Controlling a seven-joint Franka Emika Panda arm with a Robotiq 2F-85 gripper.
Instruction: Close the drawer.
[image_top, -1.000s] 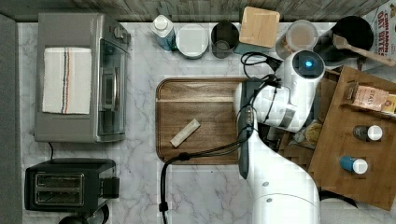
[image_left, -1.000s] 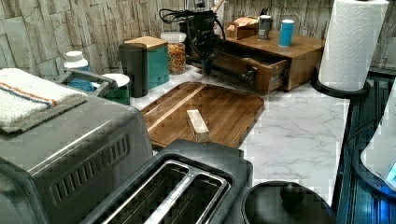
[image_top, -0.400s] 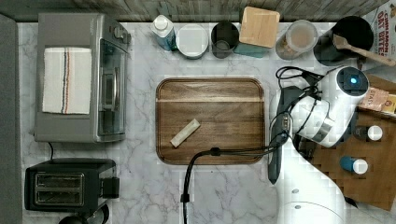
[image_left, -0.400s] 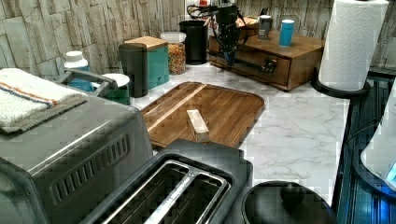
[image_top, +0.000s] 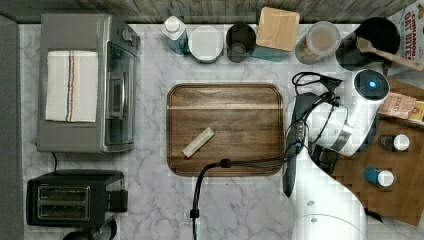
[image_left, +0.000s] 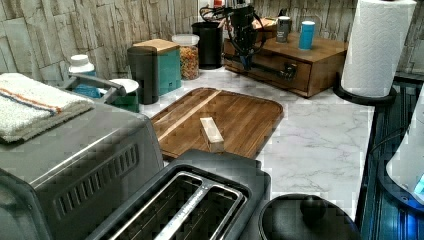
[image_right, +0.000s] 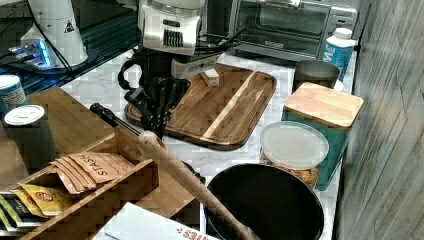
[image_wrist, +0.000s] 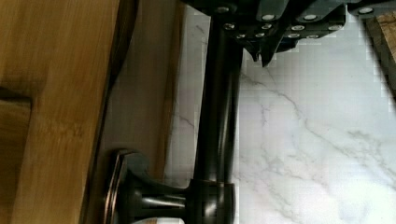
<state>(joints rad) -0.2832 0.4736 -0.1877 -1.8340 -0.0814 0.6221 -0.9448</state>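
The drawer (image_left: 272, 70) sits pushed into the wooden cabinet (image_left: 325, 50), its front flush with the cabinet face in the left view. Its dark bar handle (image_left: 270, 71) runs along the front. My gripper (image_left: 246, 59) points down at the handle's far end, right against the drawer front. In the wrist view the fingertips (image_wrist: 261, 51) are together beside the handle bar (image_wrist: 217, 116), on the side away from the drawer front (image_wrist: 142, 88). The right view shows my gripper (image_right: 157, 125) hanging over the counter by the cabinet's edge.
A dark rounded tray (image_top: 225, 100) holds a small pale block (image_top: 198, 142), and a black cable (image_top: 240, 164) crosses its edge. Jars and canisters (image_top: 278, 29) line the back wall. Cans (image_left: 306, 35) stand on the cabinet. A paper towel roll (image_left: 377, 45) stands in the left view's right.
The drawer was pulled out a second ago and now sits pushed in. My gripper travelled with its front toward the cabinet, to the top view's right.
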